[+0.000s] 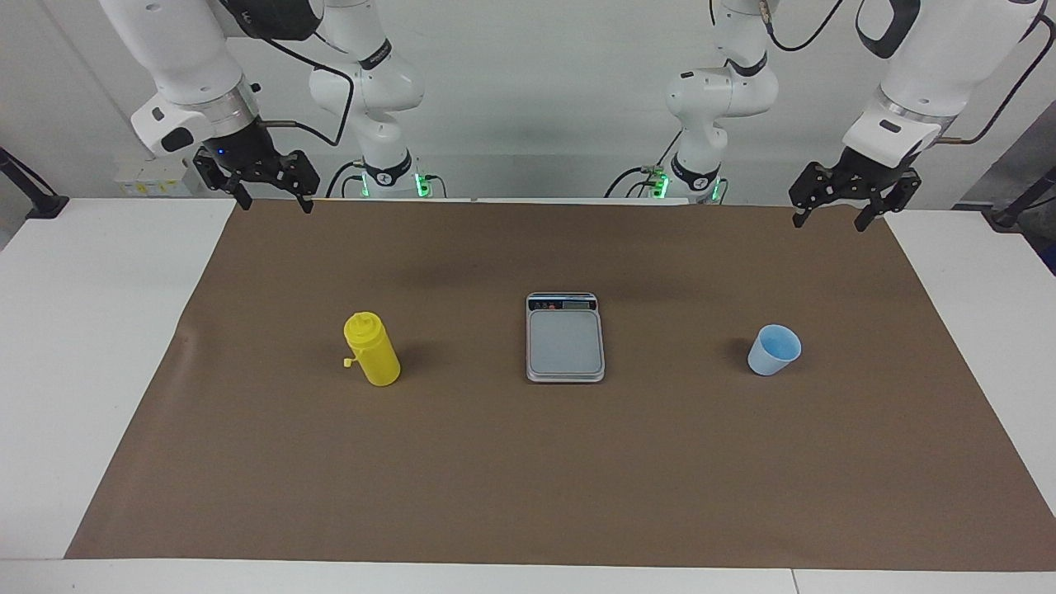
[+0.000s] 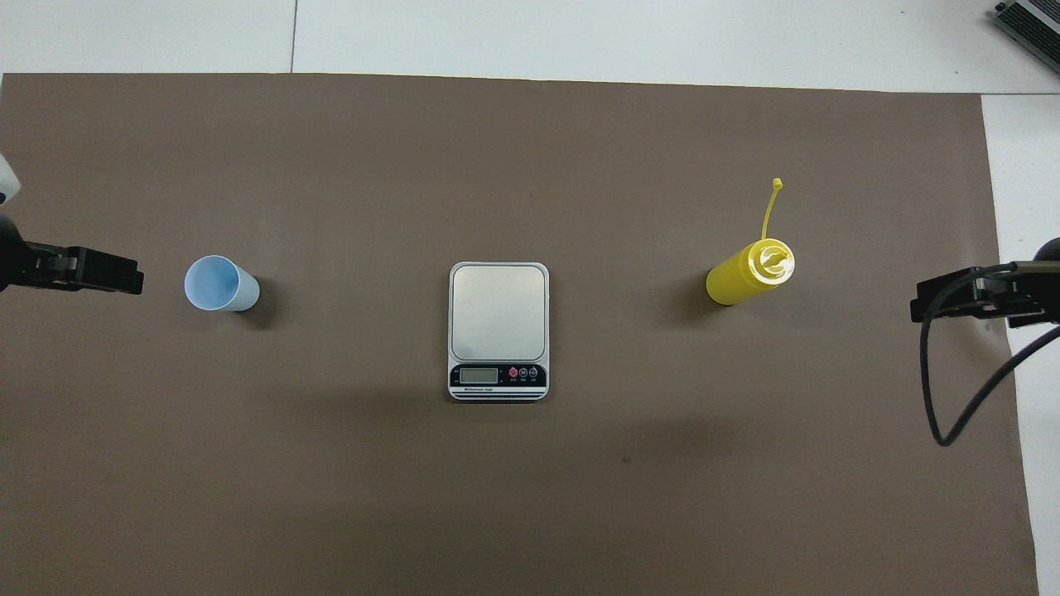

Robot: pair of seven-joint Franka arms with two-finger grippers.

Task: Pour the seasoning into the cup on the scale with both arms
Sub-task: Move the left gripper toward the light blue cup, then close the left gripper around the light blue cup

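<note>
We see 3 task items in a row on the brown mat (image 1: 528, 478), both arms waiting.

The kitchen scale (image 1: 565, 338) sits mid-counter, display end toward the robots, plate bare. The yellow squeeze bottle (image 1: 373, 350) stands toward the right arm's end, the light blue cup (image 1: 774, 350) upright toward the left arm's end. The left gripper (image 1: 841, 210) and right gripper (image 1: 274, 196) hang raised over the mat's two short edges, fingers spread, holding nothing.

I work in a robotics lab: my two white arms (image 1: 190, 74) are mounted at a white table (image 1: 91, 330) before a bare white wall (image 1: 528, 99), and a brown paper sheet (image 1: 528, 478) covers the tabletop beneath them.
</note>
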